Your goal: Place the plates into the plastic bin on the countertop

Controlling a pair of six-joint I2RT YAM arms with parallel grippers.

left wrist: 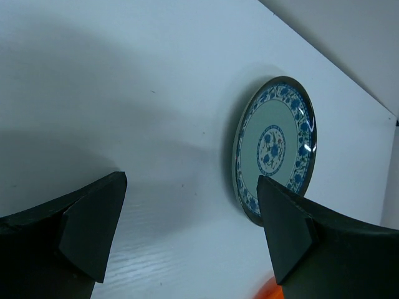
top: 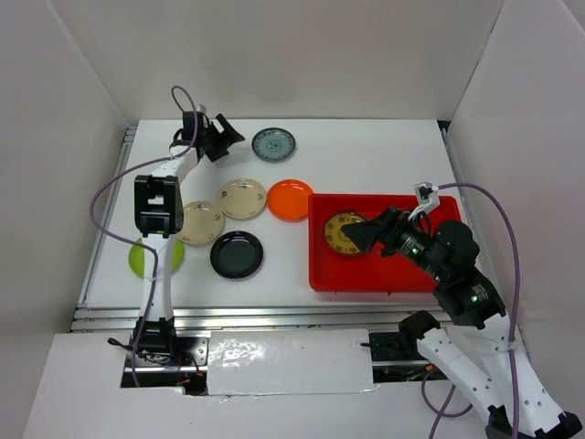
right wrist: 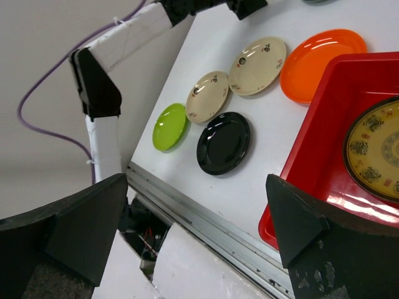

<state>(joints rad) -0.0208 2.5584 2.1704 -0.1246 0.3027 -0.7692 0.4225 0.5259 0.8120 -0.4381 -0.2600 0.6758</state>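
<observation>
Plates, as I count them from the top view:
- yellow-brown ornate plate (top: 340,240): lying in the left half of the red bin (top: 322,274), centre right of frame, partly covered by the right gripper (right wrist: 196,180)
- orange plate (top: 290,199): on the countertop (top: 366,155), just beside the bin's upper left corner
- two beige plates (top: 243,198): left of the orange one, edges close together
- black plate (top: 237,254): below the beige pair, centre left
- lime green plate (top: 143,260): far left, partly behind the left arm
- grey-blue patterned plate (top: 274,144): upper centre, apart from the others, just beside the left gripper (left wrist: 190,180)

Grippers:
- left: I see its jaws spread wide, nothing between them, plate rim near one fingertip (left wrist: 274,205)
- right: I see its jaws apart and empty above the bin's left part
</observation>
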